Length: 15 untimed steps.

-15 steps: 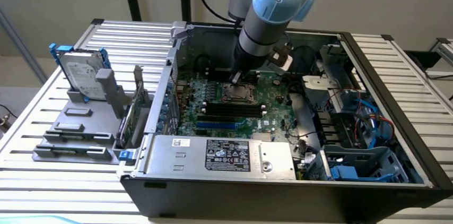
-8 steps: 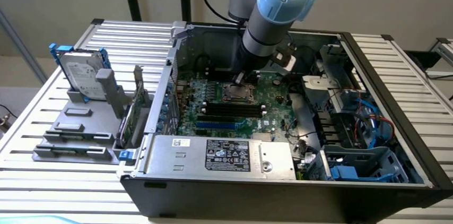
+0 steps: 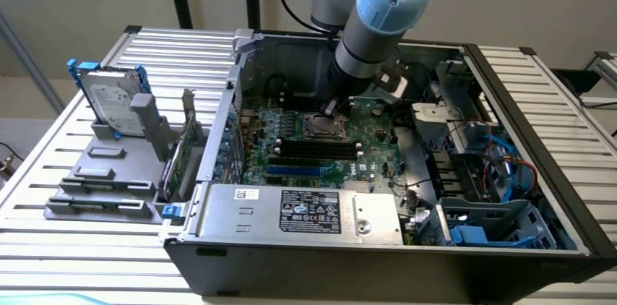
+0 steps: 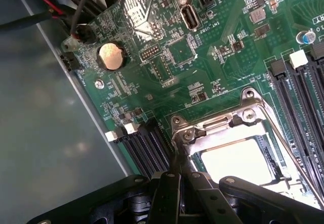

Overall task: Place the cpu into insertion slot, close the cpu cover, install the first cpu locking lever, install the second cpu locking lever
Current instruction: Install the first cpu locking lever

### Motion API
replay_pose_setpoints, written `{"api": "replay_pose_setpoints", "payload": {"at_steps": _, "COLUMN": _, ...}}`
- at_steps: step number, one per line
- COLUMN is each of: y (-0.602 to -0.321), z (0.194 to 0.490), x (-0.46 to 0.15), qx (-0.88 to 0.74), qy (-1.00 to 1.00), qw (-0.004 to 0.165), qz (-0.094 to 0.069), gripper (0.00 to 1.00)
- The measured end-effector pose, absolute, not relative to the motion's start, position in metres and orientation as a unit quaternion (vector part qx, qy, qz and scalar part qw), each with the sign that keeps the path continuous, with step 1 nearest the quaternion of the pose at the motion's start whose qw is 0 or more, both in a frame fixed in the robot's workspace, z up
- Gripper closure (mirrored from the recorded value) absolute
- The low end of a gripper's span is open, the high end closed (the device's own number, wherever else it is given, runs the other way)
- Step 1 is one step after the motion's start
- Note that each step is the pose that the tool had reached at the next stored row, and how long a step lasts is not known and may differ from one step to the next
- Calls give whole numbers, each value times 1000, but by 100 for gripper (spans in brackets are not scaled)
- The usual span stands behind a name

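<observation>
The cpu [image 4: 237,160] lies in the insertion slot [image 3: 323,128], its pale top showing through the cut-out of the cpu cover [image 4: 223,125]. The silver cover frame lies flat over the chip. A thin metal locking lever [image 4: 289,150] runs along one side of the socket. My gripper [image 4: 178,177] is shut, its black fingers pressed together right at the socket's corner beside the cover's hinge screws. I cannot tell whether they pinch anything. In the exterior view the gripper [image 3: 333,108] reaches down into the open computer case just behind the socket.
Long black memory slots [image 4: 298,97] flank the socket, with more black slots [image 4: 144,148] on its other side. A coin battery [image 4: 111,56] and the grey case wall [image 4: 50,133] lie nearby. A power supply [image 3: 299,211], a hard drive [image 3: 111,99] and a blue drive cage [image 3: 492,225] surround the board.
</observation>
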<state>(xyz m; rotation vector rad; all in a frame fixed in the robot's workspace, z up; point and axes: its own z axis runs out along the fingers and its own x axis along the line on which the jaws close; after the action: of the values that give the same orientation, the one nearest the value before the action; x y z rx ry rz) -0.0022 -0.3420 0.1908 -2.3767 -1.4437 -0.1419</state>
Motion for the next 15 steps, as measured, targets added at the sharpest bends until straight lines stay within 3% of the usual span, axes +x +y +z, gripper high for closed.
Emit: {"api": "replay_pose_setpoints", "payload": {"at_steps": 15, "y": -348, "z": 198, "x": -12, "qx": -840, "qy": -510, "qw": 178, "qz": -49, "gripper": 89}}
